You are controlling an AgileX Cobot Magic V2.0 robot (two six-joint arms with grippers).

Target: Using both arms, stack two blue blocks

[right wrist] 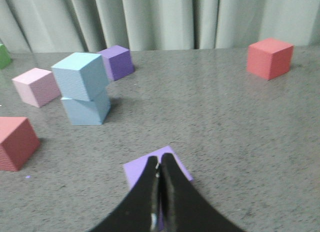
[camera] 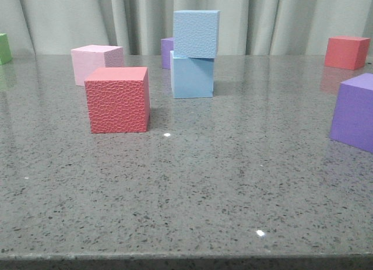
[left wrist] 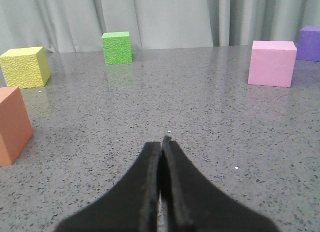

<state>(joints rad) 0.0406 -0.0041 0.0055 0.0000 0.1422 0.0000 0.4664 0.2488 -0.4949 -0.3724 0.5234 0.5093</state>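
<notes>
Grippers first: the left gripper [left wrist: 163, 141] is sitting with its fingers pressed together, holding nothing, hanging low over bare table [camera: 192, 188]. The right gripper [right wrist: 160, 159] is closed up and empty too, hovering just above a purple cube [right wrist: 135, 171] that's sitting near the table's right edge.

Moving out from there, the two blue blocks are standing stacked toward the middle of the far edge. The pebbly blue block [camera: 196, 34] is resting on top of the smooth blue block [camera: 193, 77], twisted a bit and overhanging slightly, so the sides aren't lining up.

Around them: a second purple cube [camera: 167, 51] is peeking out just behind the stack, a pink cube [camera: 96, 63] is sitting to its left, and a pebbly red cube [camera: 118, 100] is standing nearer the front edge. Another red cube [camera: 346, 52] is sitting by the far right corner.
</notes>
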